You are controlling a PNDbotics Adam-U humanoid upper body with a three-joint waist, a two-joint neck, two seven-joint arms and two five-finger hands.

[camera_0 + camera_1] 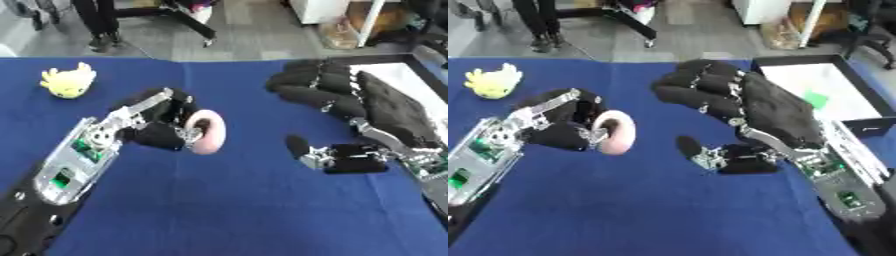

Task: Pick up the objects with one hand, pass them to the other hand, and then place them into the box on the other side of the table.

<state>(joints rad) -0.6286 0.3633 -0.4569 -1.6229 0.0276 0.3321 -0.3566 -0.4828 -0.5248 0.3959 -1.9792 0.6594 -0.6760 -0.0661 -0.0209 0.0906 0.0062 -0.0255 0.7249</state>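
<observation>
Green patch (816, 99) in box (843, 119), right-eye only

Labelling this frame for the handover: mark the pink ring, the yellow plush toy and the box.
pink ring (616, 132), right eye view, on its front face beside the left robot hand.
yellow plush toy (68, 81), left eye view, mid-body.
box (808, 85), right eye view, on its white floor.

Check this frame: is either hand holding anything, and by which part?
The left hand holds a pink ring, fingers curled round its left side. The right hand is open, holding nothing.
</observation>
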